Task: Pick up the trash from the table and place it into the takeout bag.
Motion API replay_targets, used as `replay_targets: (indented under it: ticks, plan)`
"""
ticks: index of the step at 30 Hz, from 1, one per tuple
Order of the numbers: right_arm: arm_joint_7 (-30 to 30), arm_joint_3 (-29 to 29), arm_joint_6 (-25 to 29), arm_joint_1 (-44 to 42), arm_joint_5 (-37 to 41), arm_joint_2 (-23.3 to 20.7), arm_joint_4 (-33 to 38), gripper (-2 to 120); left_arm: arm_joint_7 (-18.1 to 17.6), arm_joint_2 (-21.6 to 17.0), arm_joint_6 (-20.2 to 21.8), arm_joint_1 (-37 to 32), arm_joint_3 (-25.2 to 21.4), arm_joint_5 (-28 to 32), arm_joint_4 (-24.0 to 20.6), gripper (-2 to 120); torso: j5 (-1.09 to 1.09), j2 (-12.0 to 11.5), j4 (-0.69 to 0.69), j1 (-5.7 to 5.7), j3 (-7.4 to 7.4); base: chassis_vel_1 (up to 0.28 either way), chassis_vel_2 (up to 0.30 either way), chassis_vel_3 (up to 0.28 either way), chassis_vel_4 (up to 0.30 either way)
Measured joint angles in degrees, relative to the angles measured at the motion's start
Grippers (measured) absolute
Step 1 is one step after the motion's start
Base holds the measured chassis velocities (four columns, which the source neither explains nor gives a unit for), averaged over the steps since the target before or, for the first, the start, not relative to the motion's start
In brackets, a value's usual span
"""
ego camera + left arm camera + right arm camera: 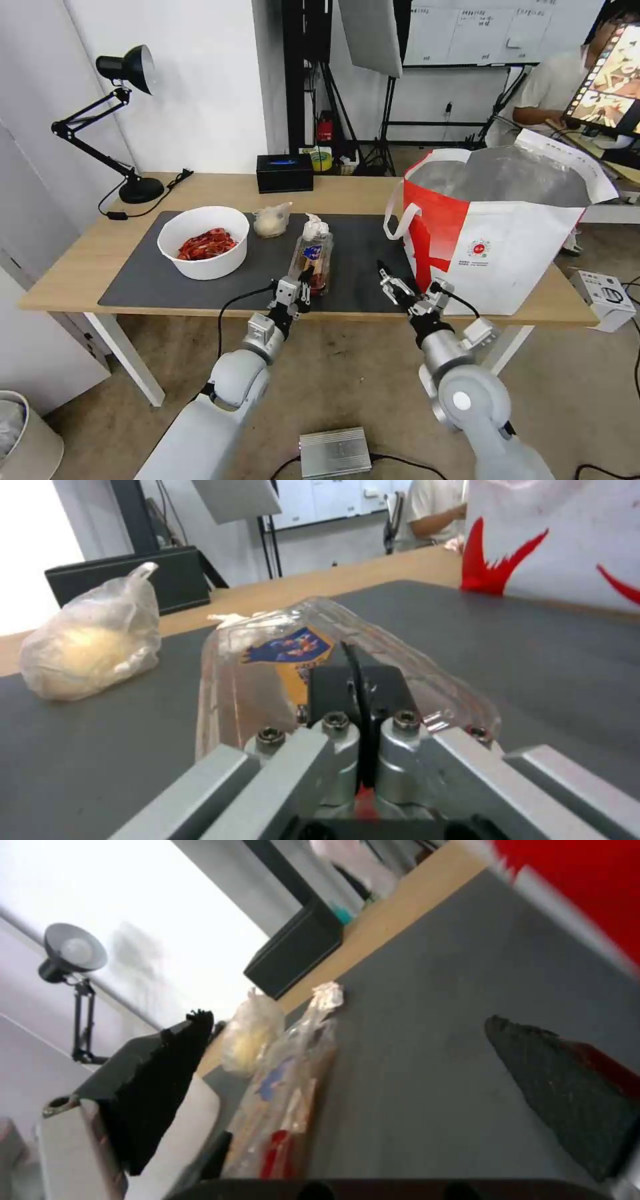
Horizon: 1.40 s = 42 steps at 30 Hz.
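On the table, a large dark grey mat carries the leftovers: a white bowl of red shells toward the left, a small clear bag of whitish stuff behind it to the right, and beside that a clear clamshell tray lying lengthwise, with a crumpled white tissue touching its far end. The left hand is at the near end of the tray; in the left wrist view its dark fingers are closed together on the tray's near rim, gripping the clear plastic, with the small bag sitting apart on the mat further back. The right hand hovers over the mat's near right part, just beside the takeout bag, its fingers spread apart with nothing between them; the right wrist view shows one dark fingertip and the other well apart above the grey mat. The takeout bag stands upright on the right end of the table, mouth open, foil lining showing, red side panel facing the mat. A black box and a black desk lamp stand along the table's far edge.
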<state>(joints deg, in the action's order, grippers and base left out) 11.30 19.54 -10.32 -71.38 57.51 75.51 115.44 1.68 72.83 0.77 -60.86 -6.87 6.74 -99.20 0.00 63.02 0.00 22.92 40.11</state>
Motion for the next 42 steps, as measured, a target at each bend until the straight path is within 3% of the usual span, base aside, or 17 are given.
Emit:
replay_targets:
  ticks: [18,42]
  plan:
    - [3.7,-4.7,-2.6,11.4,4.3,6.0,-8.8,100,-0.1,0.3,0.2,0.1,-0.3,0.8,1.5,0,0.0,0.0,0.01,0.0,0.0,0.0,0.0,0.0,0.0]
    - [8.5,-6.8,-6.4,17.7,9.0,10.7,-16.8,100,-0.3,1.3,0.2,0.1,-0.4,0.6,1.6,0,0.0,0.0,0.0,0.0,0.01,0.0,0.0,0.0,0.0]
